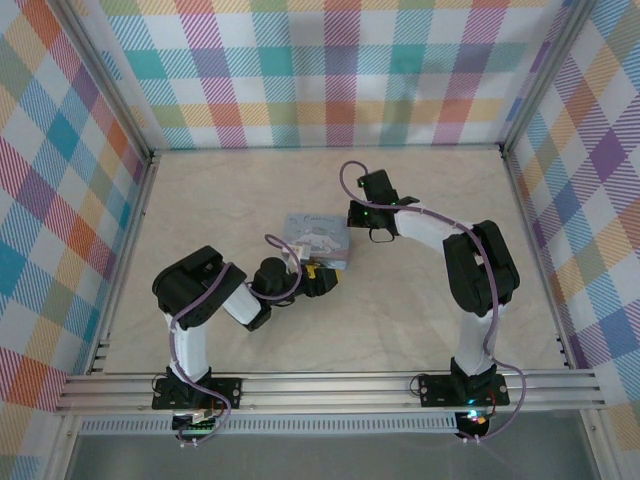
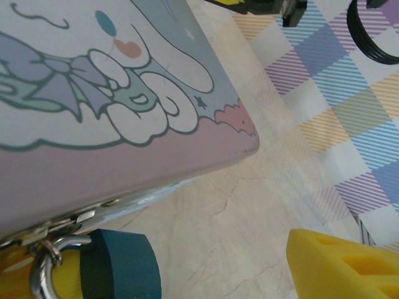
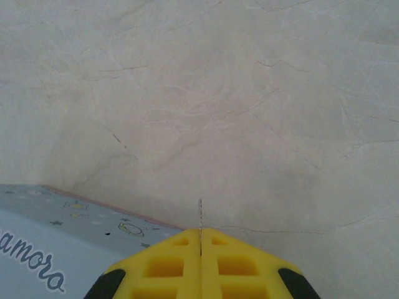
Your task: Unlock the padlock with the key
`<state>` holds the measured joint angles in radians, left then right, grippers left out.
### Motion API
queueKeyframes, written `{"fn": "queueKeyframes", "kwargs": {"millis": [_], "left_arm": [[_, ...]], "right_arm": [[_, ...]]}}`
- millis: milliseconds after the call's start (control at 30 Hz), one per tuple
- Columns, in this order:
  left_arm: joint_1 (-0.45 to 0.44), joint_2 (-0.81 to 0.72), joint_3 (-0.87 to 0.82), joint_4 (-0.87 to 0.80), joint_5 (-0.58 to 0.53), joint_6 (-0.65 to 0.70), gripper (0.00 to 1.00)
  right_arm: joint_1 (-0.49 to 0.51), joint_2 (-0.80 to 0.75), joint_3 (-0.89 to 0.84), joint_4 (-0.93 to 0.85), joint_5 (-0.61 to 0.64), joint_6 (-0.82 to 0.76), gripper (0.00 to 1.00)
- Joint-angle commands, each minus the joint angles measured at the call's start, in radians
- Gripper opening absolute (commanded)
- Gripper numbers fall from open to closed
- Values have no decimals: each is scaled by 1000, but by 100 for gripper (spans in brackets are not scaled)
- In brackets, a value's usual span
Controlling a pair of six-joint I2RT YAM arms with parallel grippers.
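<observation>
Left arm point(image 1: 215, 300) bent low, jaws apparently wide apart; right arm point(image 1: 430, 228) stretched forward, jaws pressed together.

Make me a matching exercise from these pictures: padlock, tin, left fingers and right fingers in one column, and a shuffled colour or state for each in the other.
Things:
1 padlock
2 tin
3 left fingers
4 right fingers

Colours or states:
A pale blue with a white cartoon character
B shut on a thin metal key
C dark teal, hanging at the clasp
D open, with the padlock between them

Pairs: 1-C; 2-A; 3-D; 4-B
</observation>
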<state>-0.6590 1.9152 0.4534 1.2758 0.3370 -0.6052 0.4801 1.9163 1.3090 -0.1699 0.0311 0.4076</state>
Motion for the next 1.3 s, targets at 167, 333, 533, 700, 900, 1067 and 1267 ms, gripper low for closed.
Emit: {"fn": "queueKeyframes", "kwargs": {"millis": [167,333,533,700,900,1067,1267], "left_arm": [[39,-14,-65,-107,-61,1,71],[57,-25,-93,-122,-46,1,63],[77,-25,-89,-135,-21,7,54],[92,-23,-67,-181,6,21,43],[101,-17,-56,-222,28,24,35],[105,-10,-45,-249,29,31,29],[110,-11,-21,-300,42,37,18]], "right_arm": [[11,20,-8,-52,-19,-1,0],[11,26,1,-51,-20,-1,0],[11,25,4,-50,-25,2,0],[11,21,-3,-47,-23,2,0],[11,20,0,-46,-23,-1,0],[11,15,-1,-42,-23,-3,0],[11,12,0,-44,-22,-6,0]]}}
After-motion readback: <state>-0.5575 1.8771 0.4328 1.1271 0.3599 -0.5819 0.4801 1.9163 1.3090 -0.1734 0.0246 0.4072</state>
